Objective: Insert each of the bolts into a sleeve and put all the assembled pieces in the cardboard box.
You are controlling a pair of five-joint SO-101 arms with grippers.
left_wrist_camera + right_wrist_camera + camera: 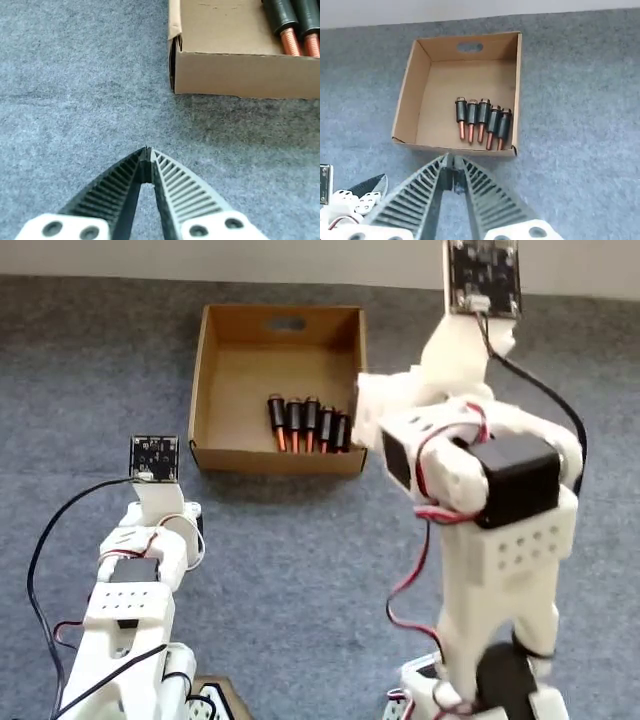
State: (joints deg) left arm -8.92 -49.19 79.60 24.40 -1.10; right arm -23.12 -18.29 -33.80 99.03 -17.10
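We counted five assembled pieces (482,120) and one cardboard box (440,85). All five lay inside the box, side by side in one row, close to the wall nearest the arms and toward its right corner. Each piece was a black sleeve (460,111) with a copper-coloured bolt (461,131) sticking out of the end nearest that wall. The left gripper (147,152) had its tips pressed together with nothing between them, low over the grey carpet (75,75) near a corner of the box. The right gripper (449,160) was closed and empty too, above the carpet before the box.
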